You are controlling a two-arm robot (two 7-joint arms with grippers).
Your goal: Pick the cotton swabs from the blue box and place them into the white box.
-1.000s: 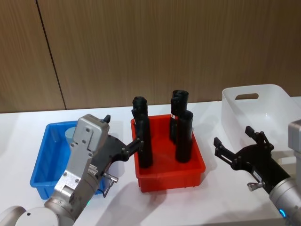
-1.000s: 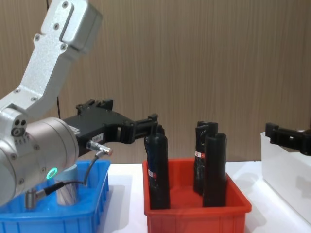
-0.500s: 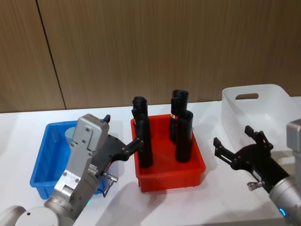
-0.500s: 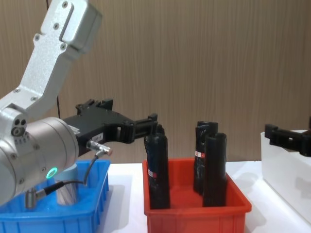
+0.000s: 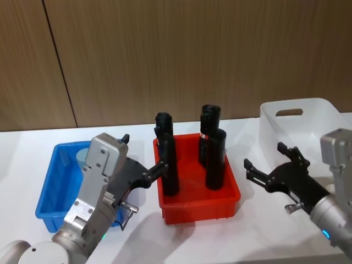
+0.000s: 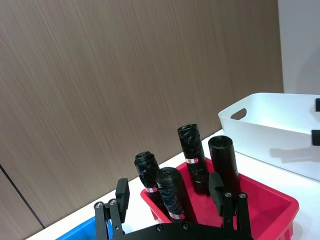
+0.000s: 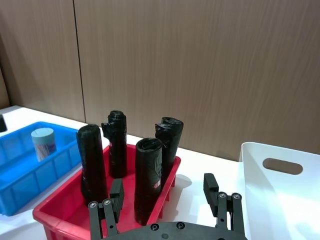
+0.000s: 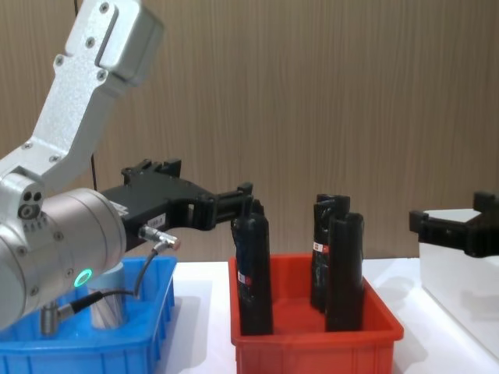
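The left gripper (image 5: 143,152) was held wide open between the shallow blue plastic box (image 5: 54,182) and the red plastic bin (image 5: 201,207), the right gripper (image 5: 265,156) equally spread before the translucent white plastic box (image 5: 324,114). A clear lidded cotton-swab jar (image 7: 42,143) was seen upright deep in the blue box.

Left arm (image 8: 93,70): was a silver-grey, boxy shell with small dark screw holes.
Left wrist (image 8: 54,249): was a rounded silver barrel bearing a green ring light (image 8: 83,276).
Cable (image 8: 125,294): was thin and black, running from a metal plug (image 8: 160,240).
Left tool (image 5: 144,153): was matte black, with screws at the finger bases.
Right tool (image 5: 264,156): was matte black likewise.
Right arm (image 5: 336,151): was silver-grey, with a small blue light (image 5: 325,234).
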